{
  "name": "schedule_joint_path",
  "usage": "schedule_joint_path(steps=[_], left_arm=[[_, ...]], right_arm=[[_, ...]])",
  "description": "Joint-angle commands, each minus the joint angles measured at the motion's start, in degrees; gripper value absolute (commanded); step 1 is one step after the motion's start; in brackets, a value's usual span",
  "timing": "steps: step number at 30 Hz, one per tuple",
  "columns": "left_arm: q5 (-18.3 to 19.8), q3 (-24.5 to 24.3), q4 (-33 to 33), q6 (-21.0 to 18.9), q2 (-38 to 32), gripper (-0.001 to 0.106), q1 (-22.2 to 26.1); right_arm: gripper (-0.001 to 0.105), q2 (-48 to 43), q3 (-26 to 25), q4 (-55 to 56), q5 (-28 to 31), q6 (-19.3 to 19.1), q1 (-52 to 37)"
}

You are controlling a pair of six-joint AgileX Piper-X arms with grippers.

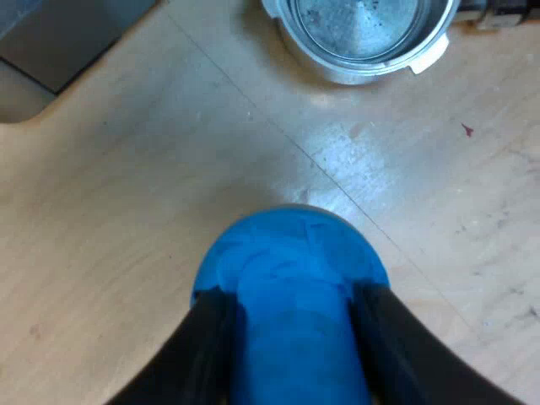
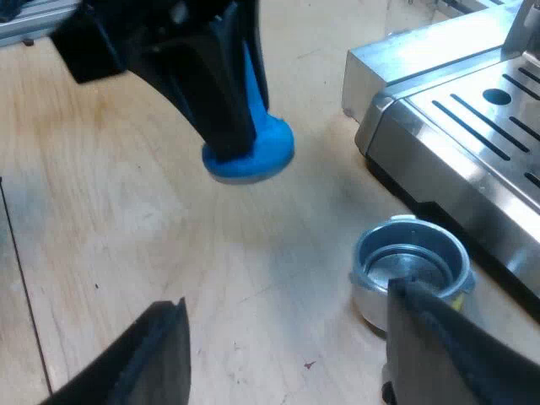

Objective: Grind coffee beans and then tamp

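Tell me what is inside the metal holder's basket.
The metal holder shows a bare, speckled metal floor, no heap of grounds. In the right wrist view a finger of the right tool covers its near rim.

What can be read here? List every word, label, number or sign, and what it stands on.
None readable: no text on the rounded blue tamper, the round metal holder, the silver steel espresso machine or the pale wooden table.
A small yellow patch on the holder's rim is too blurred to read.
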Motion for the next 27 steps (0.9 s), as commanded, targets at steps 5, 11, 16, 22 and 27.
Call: schedule_joint_path(steps=[5, 11, 16, 22, 27], left_arm=[[-0.16, 0.02, 5.2, -0.1, -9.71, 0.001, -0.31], [1.1, 0.02, 7.25, -0.09, -14.93, 0.001, -0.31], [1.23, 0.02, 8.95, -0.09, -16.37, 0.001, -0.31], [1.23, 0.02, 9.06, -0.09, -16.34, 0.001, -0.31], [1.37, 0.02, 9.06, -0.09, -16.34, 0.001, -0.31]], right_arm=[[0.054, -0.06, -0.2, -0.81, 0.22, -0.18, -0.01], [0.054, -0.06, -0.2, -0.81, 0.22, -0.18, -0.01], [0.054, -0.06, -0.2, -0.81, 4.68, -0.18, -0.01], [0.054, -0.06, 0.14, -0.81, 9.63, -0.18, -0.01], [0.054, -0.06, 2.1, -0.81, 12.3, 3.47, -0.01]])
